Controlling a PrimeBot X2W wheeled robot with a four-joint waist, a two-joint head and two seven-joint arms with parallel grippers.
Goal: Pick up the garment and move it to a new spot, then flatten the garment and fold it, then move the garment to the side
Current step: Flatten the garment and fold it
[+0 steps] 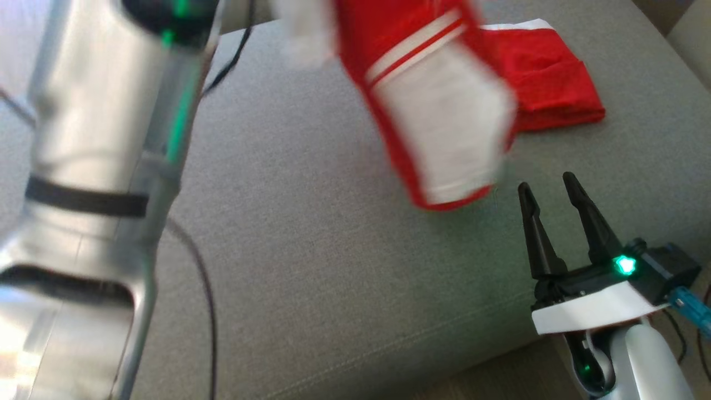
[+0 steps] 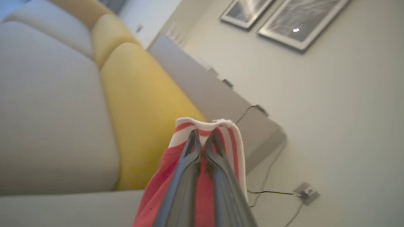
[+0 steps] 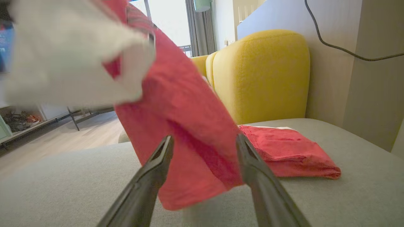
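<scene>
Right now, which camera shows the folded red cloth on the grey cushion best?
The right wrist view: the folded red cloth lies sharp on the grey cushion, beyond the open right pincer. The head view shows it partly hidden behind the blurred hanging red and white garment. The left wrist view faces the wall.

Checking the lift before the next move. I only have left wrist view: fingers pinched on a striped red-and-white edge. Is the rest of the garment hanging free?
Observer: In head view the garment hangs over the grey seat, blurred. Its lower end is near the seat; contact unclear.
Operator: Other arm?
Observer: The right gripper is open, low at the right, apart from the garment.
Operator: Anything else on the seat?
Observer: A folded red cloth lies beyond the hanging one.
</scene>
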